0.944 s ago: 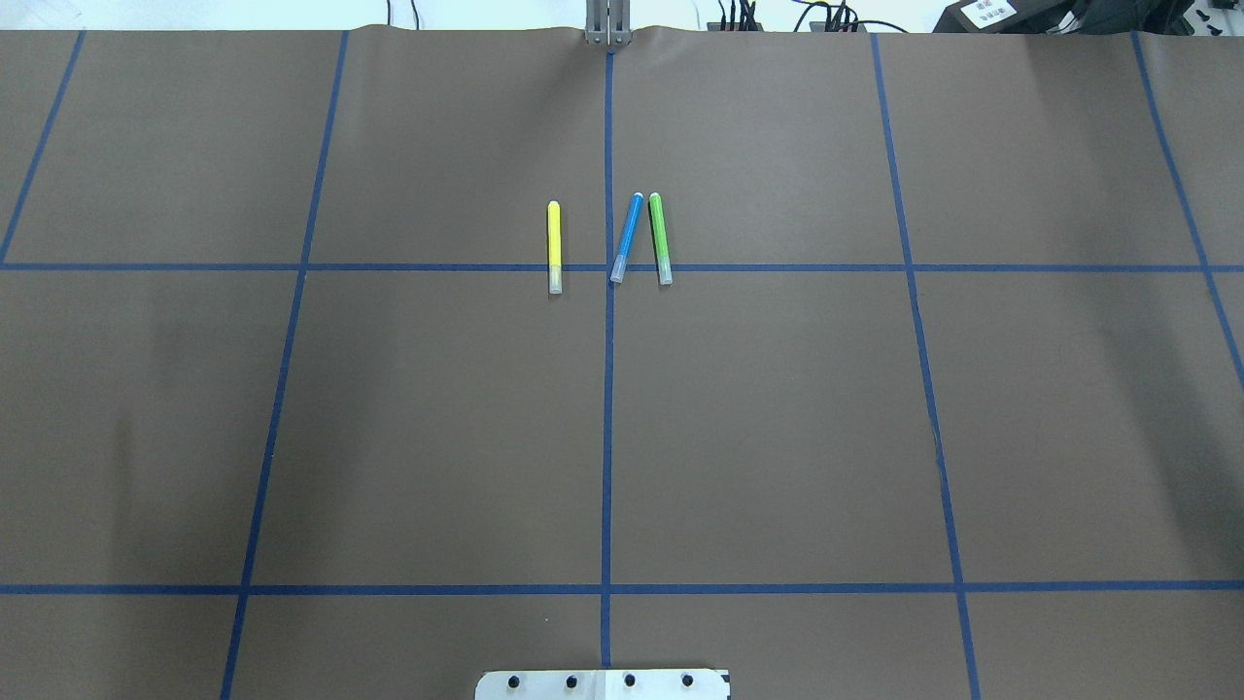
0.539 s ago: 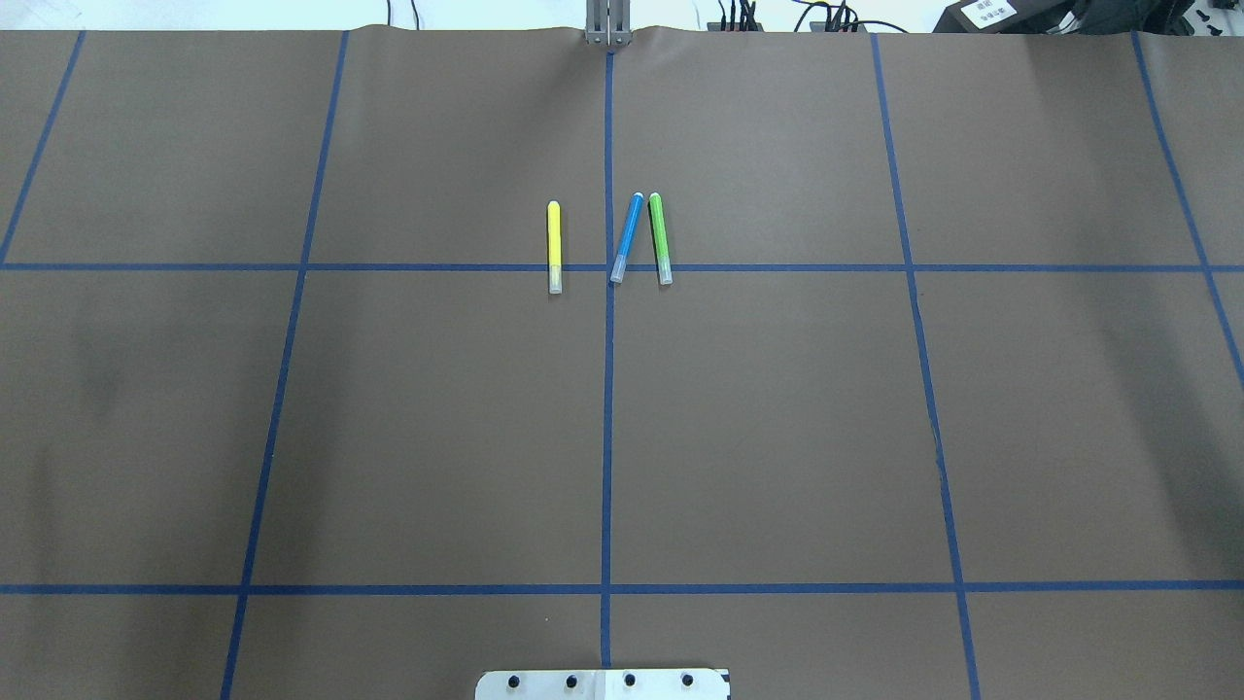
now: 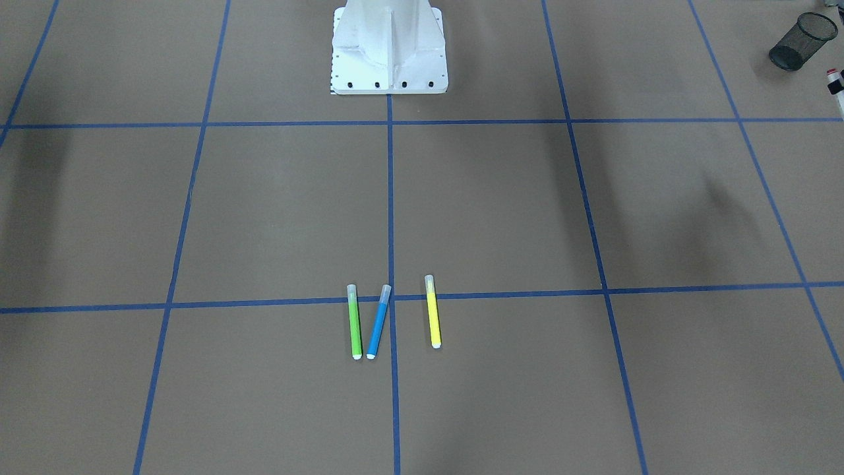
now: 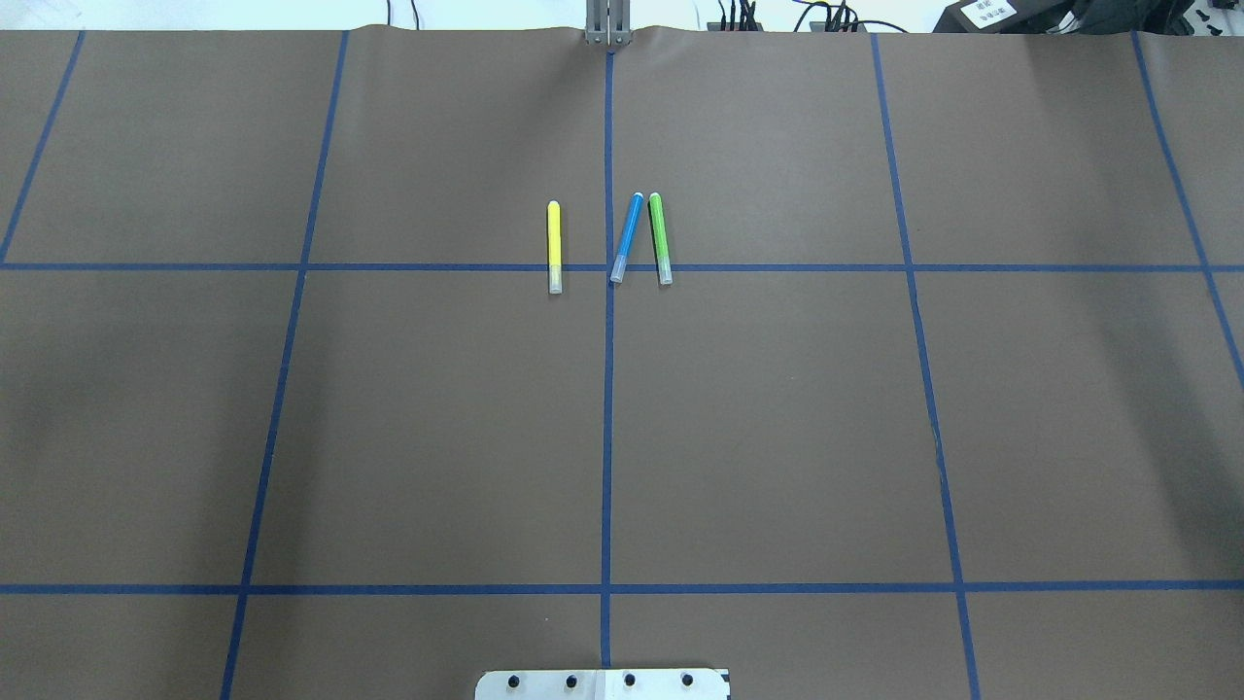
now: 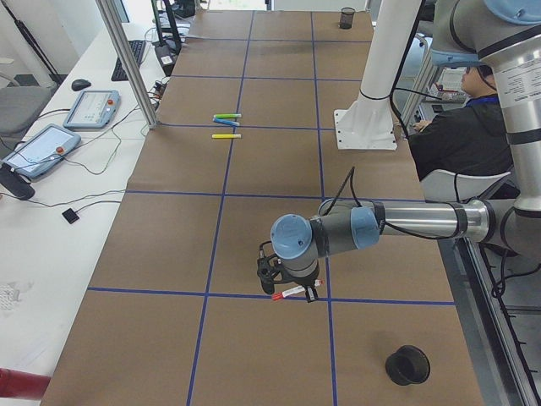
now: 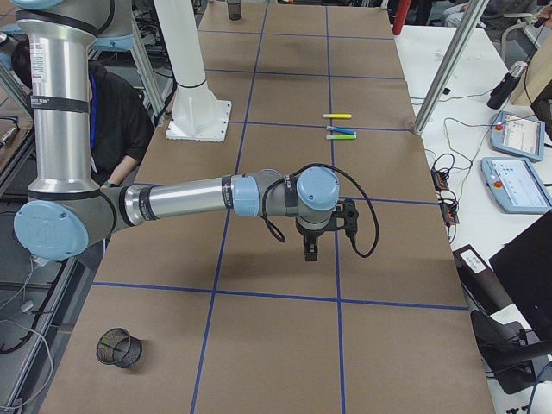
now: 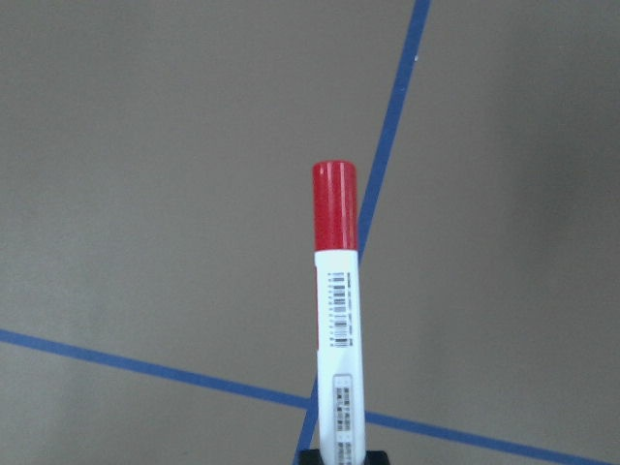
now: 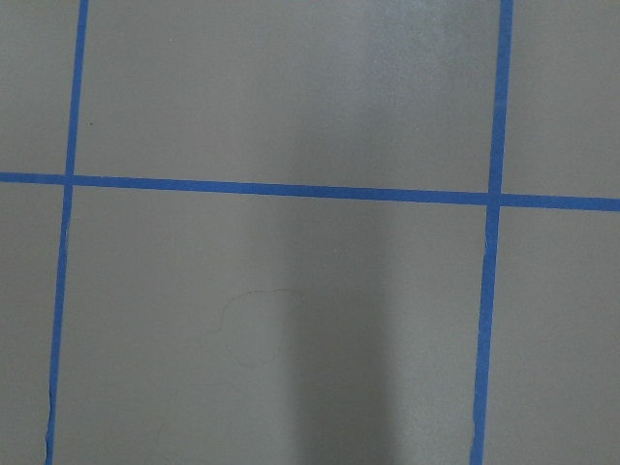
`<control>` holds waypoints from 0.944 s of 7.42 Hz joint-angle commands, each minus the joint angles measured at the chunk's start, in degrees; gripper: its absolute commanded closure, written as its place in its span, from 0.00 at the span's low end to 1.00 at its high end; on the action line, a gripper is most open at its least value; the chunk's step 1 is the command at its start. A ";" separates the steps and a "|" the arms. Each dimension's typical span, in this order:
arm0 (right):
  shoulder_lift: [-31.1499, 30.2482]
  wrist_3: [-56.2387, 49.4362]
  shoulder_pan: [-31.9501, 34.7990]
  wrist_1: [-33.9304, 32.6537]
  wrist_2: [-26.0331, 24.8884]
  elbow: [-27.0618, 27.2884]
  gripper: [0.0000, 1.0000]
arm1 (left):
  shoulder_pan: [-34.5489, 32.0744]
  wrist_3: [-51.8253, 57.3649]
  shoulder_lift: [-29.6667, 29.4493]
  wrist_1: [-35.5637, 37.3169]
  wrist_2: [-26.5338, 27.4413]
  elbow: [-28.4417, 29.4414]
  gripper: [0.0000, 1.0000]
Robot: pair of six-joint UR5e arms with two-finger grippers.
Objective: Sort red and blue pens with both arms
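A red pen (image 7: 336,291), white-barrelled with a red cap, sticks out of my left gripper (image 7: 339,455), which is shut on its barrel. In the exterior left view this gripper (image 5: 290,290) holds the red pen (image 5: 296,292) level, well above the table over a blue tape line. The blue pen (image 4: 626,238) lies flat near the table's centre line, also visible as the blue pen (image 3: 378,321). My right gripper (image 6: 310,246) points down over the brown table, far from the pens. Whether it is open or shut I cannot tell.
A green marker (image 4: 660,238) lies just right of the blue pen and a yellow marker (image 4: 554,247) to its left. A black mesh cup (image 3: 802,41) stands at my left end, another mesh cup (image 6: 120,347) at my right end. The white pedestal (image 3: 389,53) stands behind. A seated person (image 5: 456,144) is behind it.
The three markers lie where they were. My left gripper has moved with the red pen, and a faint shadow on the left part of the table has shifted.
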 commanded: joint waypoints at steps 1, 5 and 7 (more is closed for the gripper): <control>-0.04 0.17 -0.09 -0.18 0.30 -0.12 0.00 | -4.49 9.53 0.91 9.38 0.38 0.56 1.00; 0.49 4.31 -1.84 -0.44 0.83 0.06 0.00 | -15.49 25.47 1.79 26.01 12.33 0.65 1.00; 0.58 4.22 -1.84 -0.44 0.74 0.14 0.00 | -15.58 28.00 3.37 26.20 12.51 5.54 1.00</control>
